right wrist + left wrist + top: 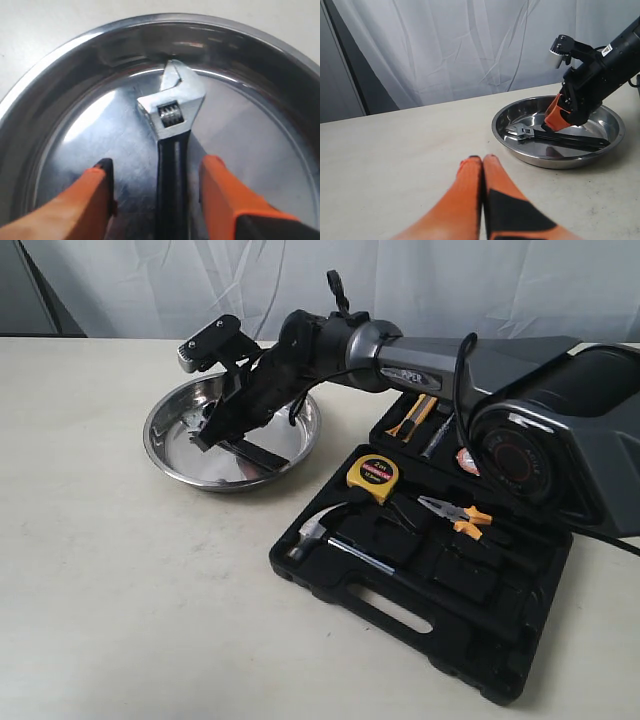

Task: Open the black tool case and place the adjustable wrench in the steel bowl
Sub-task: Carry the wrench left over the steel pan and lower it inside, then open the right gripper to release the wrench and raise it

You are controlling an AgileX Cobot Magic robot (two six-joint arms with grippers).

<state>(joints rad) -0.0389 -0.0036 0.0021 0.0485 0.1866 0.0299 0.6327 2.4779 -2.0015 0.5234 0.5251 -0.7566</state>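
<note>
**Wrench in bowl, case open**

Nearest, the black tool case (480, 645) is lying open on the table (120, 590), with the hammer (325, 530), tape measure (372, 478) and pliers (455, 512) sitting in its recesses. Beyond it, the adjustable wrench (172, 150) is lying flat on the floor of the steel bowl (165, 445). The right gripper (156, 167) is hanging over it, fingers spread either side of the handle without touching it. The left gripper (483, 160) is hovering over the table, fingers pressed together on nothing.

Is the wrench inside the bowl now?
In. The wrench lies flat on the bottom of the bowl, between the open fingers of the right gripper.
</note>
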